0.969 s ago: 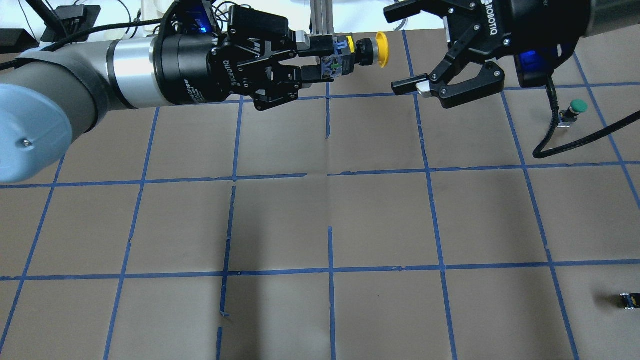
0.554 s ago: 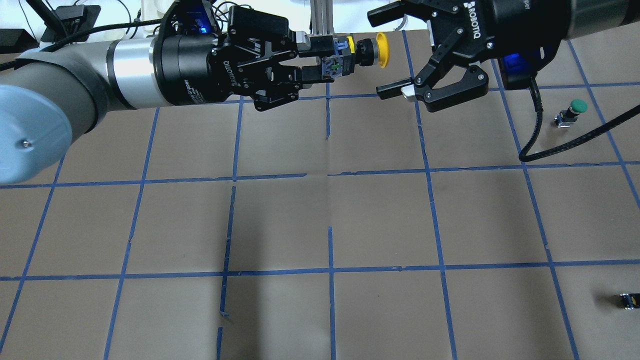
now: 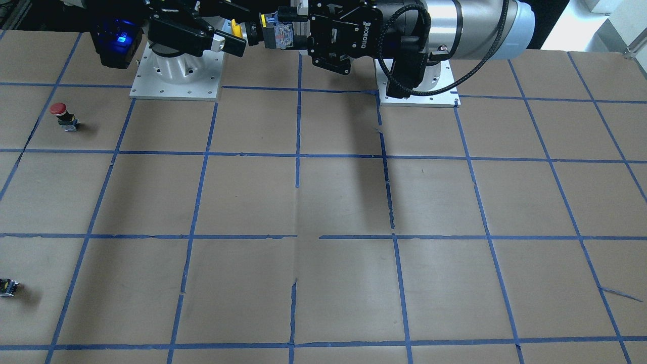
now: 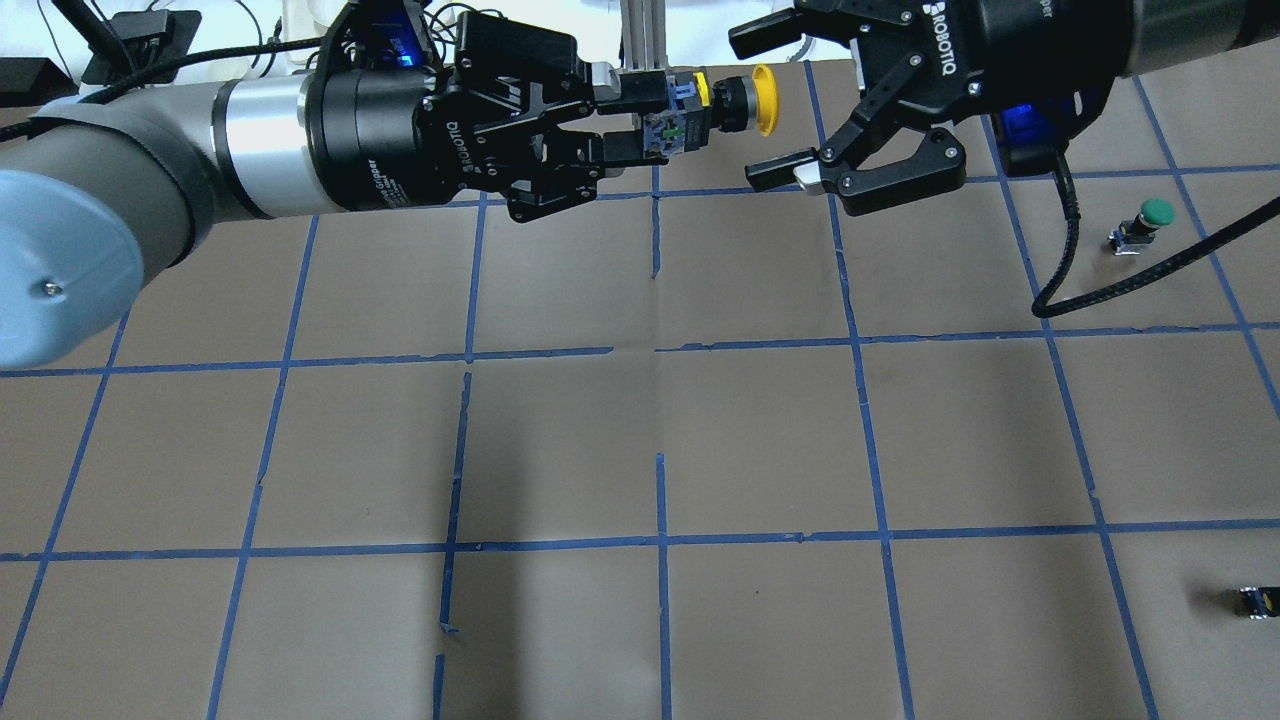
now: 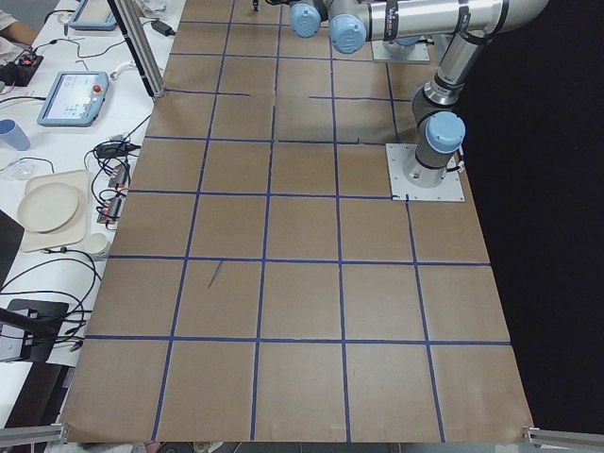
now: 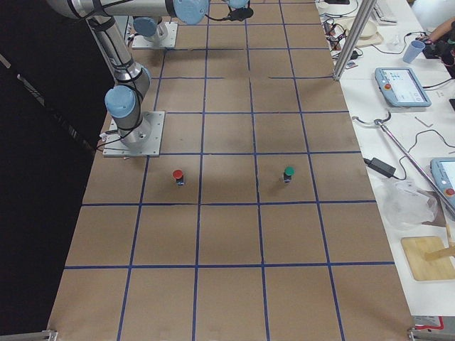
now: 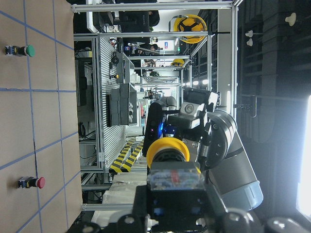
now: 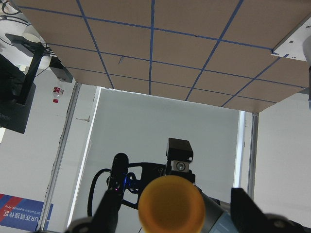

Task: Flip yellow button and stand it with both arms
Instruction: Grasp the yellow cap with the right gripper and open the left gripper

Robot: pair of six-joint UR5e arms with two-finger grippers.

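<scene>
A: Progress?

B: Partway. The yellow button [image 4: 715, 105] is off the desk [image 4: 760, 430], held in the air with its axis level. The left gripper [image 4: 645, 118] pinches its body [image 4: 668, 128]. The cap [image 4: 762, 98] points at the right gripper [image 4: 752, 108].

A: Right gripper's state?

B: Spread wide, one finger [image 4: 775, 172] on either side of the cap. No contact that the overhead view shows. The right wrist view has the cap centred between the fingers.

A: Done and left, then?

B: Done: the button is picked up, lifted and presented. Left, by my reckoning: the right gripper closes on the cap end, the left lets go, and the button is turned over and set standing on the desk. None of that shows yet.

A: Containers?

B: None on the desk, only loose parts: a green button and a red button, both well apart from both grippers. The side bench [image 5: 57, 142] carries a blue cup [image 5: 8, 134] and a plate [image 5: 49, 206]. What the cup holds is too small to tell.
</scene>
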